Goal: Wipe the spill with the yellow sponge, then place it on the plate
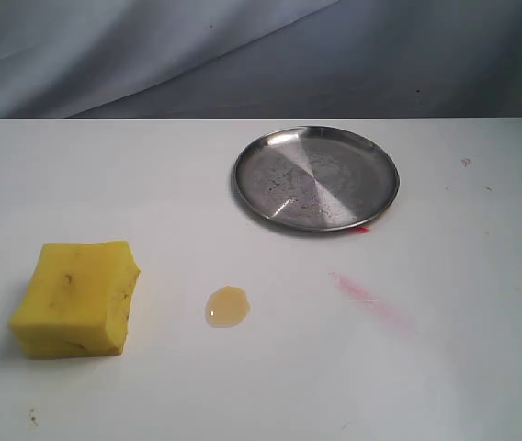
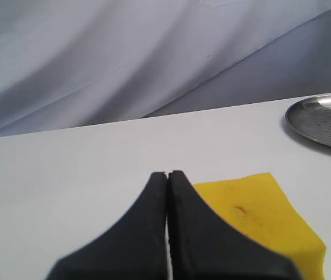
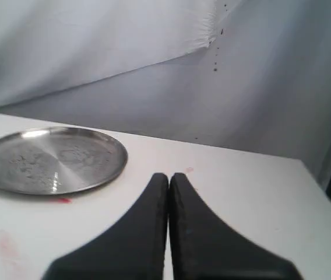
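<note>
The yellow sponge (image 1: 75,299) lies on the white table at the front left, and the left wrist view shows the yellow sponge (image 2: 264,216) just past my fingers. A small amber spill (image 1: 227,306) sits to its right, apart from it. The silver plate (image 1: 316,177) rests farther back, with nothing on it, also visible as the plate (image 2: 326,119) and the plate (image 3: 52,158). My left gripper (image 2: 168,174) is shut and holds nothing. My right gripper (image 3: 169,175) is shut too, held high above the table. Neither gripper appears in the exterior view.
A pink-red smear (image 1: 367,294) streaks the table (image 1: 445,367) right of the spill. A small red mark (image 1: 360,230) lies at the plate's front rim. A grey cloth backdrop (image 1: 243,55) hangs behind the table's far edge.
</note>
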You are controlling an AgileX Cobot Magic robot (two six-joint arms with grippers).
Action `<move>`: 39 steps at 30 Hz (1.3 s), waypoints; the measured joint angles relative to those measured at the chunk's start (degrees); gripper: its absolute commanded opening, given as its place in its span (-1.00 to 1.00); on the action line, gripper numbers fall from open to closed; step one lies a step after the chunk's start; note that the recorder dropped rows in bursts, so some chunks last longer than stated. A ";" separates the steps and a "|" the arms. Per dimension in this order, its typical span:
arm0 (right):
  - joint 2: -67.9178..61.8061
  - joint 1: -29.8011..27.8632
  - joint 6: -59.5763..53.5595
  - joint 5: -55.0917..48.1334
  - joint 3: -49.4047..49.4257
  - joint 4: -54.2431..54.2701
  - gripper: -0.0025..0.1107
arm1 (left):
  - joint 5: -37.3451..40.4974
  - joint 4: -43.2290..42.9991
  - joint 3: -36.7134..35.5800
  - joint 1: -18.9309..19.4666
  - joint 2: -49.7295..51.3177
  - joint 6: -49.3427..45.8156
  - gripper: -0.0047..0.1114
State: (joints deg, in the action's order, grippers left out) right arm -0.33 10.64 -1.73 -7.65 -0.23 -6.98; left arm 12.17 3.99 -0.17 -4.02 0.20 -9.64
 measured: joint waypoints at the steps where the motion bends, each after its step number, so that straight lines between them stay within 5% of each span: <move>1: 0.00 0.00 -1.31 0.00 0.00 -1.50 -0.96 | 0.00 0.00 0.00 0.00 0.00 0.00 -0.92; 13: 0.00 0.00 -2.63 1.24 0.00 -5.54 -0.96 | 0.00 0.00 0.00 0.00 0.00 0.00 -0.92; 23: 0.00 0.00 4.66 14.14 0.00 26.17 -0.96 | 0.00 0.00 0.00 0.00 0.00 0.00 -0.92; 29: -2.69 0.00 6.80 6.93 -6.02 32.73 -0.96 | 0.00 0.00 0.00 0.00 0.00 0.00 -0.92; 35: -18.44 0.00 -6.60 -4.15 -19.07 36.49 -0.96 | 0.00 0.00 0.00 0.00 0.00 0.00 -0.92; 39: -34.30 0.00 -29.01 -13.72 -26.15 54.46 -0.96 | 0.00 0.00 0.00 0.00 0.00 0.00 -0.92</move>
State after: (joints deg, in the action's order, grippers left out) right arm -34.63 10.64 -30.73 -21.37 -26.38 47.48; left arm 12.17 3.99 -0.17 -4.02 0.20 -9.64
